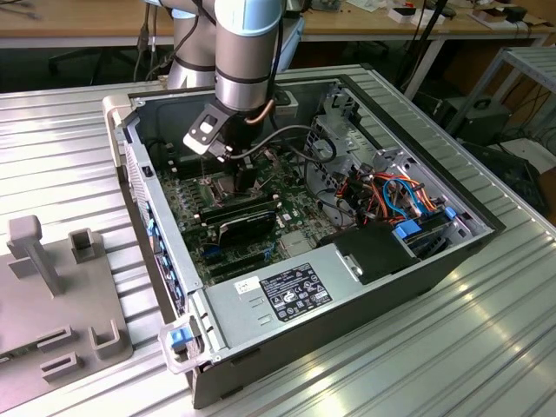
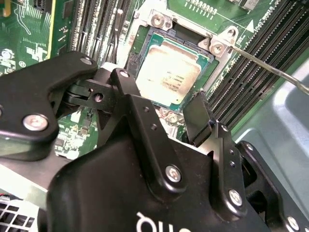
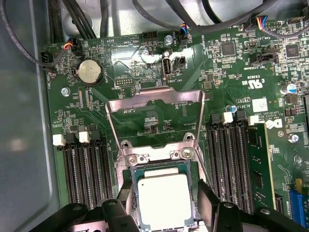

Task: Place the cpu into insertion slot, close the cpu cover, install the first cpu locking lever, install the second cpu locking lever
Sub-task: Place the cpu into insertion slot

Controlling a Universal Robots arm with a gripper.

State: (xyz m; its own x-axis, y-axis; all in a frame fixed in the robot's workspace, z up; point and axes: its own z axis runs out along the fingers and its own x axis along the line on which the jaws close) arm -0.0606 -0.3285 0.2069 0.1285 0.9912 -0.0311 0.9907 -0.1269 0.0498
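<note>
Placing looks done: cpu (image 3: 164,200) sits in insertion slot (image 3: 159,170), gripper (image 2: 158,92) jaws spread astride it, gripping nothing; cpu cover (image 3: 154,99) stands open, so closing likely wants jaws clear first.

The arm (image 1: 248,39) comes down from the top of the exterior view. Its last segment is grey with a light blue cap and stands almost upright. Below it sits a silver wrist ring (image 1: 241,87), and under this ring the claw (image 1: 228,167) points straight down, a little turned to the exterior view's left.

In both wrist views the claw (image 2: 157,89) (image 3: 164,198) is black, built of jointed links with silver screws. Its two fingers (image 2: 198,118) stand apart, with a wide gap between them. The pads face each other, one on each side.
</note>
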